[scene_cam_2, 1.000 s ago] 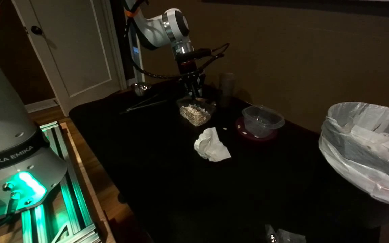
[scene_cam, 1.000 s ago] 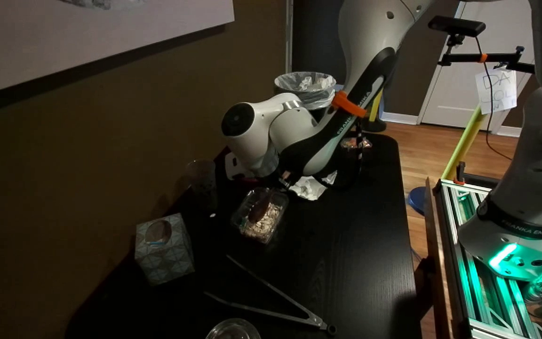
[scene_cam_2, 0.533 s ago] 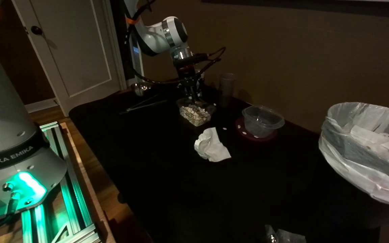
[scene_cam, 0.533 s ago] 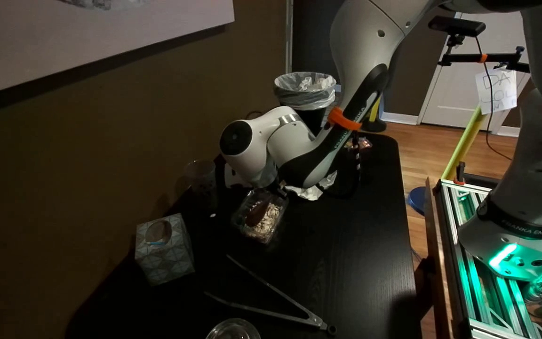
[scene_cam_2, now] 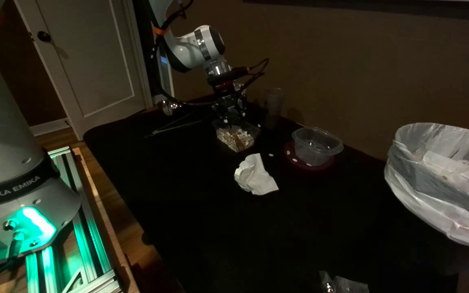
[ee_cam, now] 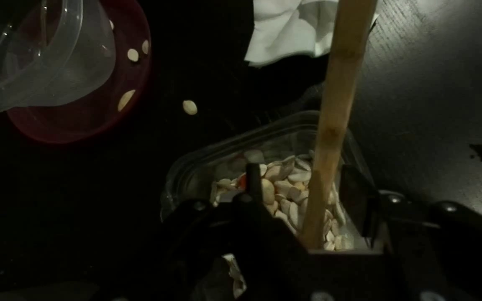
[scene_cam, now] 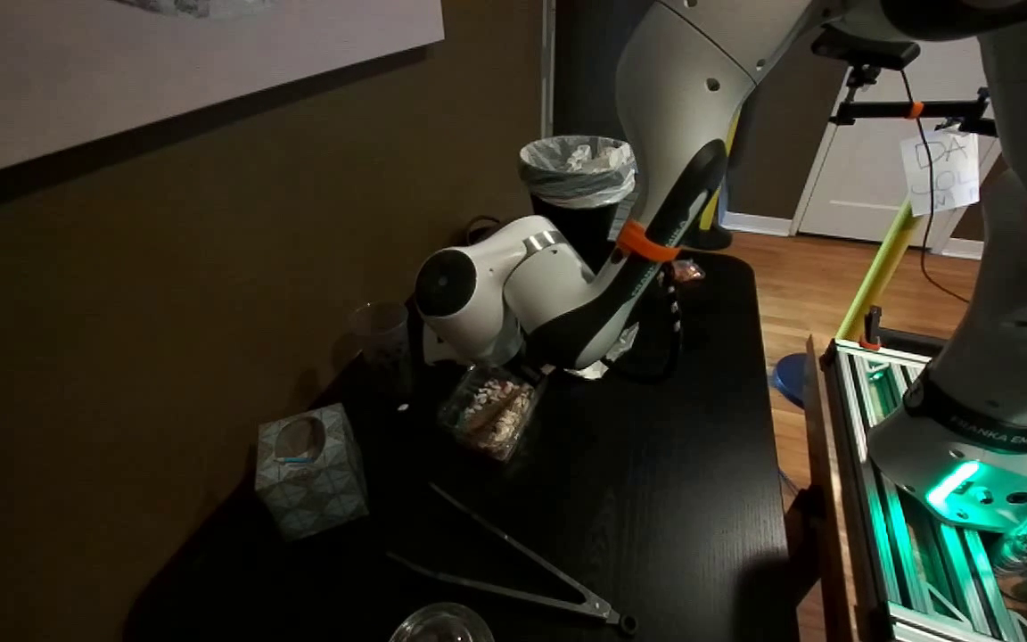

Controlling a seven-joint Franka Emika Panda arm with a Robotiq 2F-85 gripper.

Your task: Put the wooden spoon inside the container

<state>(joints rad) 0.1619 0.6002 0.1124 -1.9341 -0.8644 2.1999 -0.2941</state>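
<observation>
Over the clear container (ee_cam: 241,140), my pincer (ee_cam: 303,186) stands with its fingers (ee_cam: 253,179) apart — the wooden spoon (ee_cam: 334,123) between them, resting on the seeds (ee_cam: 285,184) inside. In the wrist view the spoon crosses the far rim — crumpled paper (ee_cam: 293,31) beyond, dark-red dish (ee_cam: 65,129) far left.

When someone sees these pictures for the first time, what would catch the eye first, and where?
Probably the bright green light on the robot's base, in both exterior views. Next, the crumpled white paper on the dark table. In the wrist view, the pale wooden spoon stands out, running between the fingers of the open gripper and across a clear container of seeds.
</observation>
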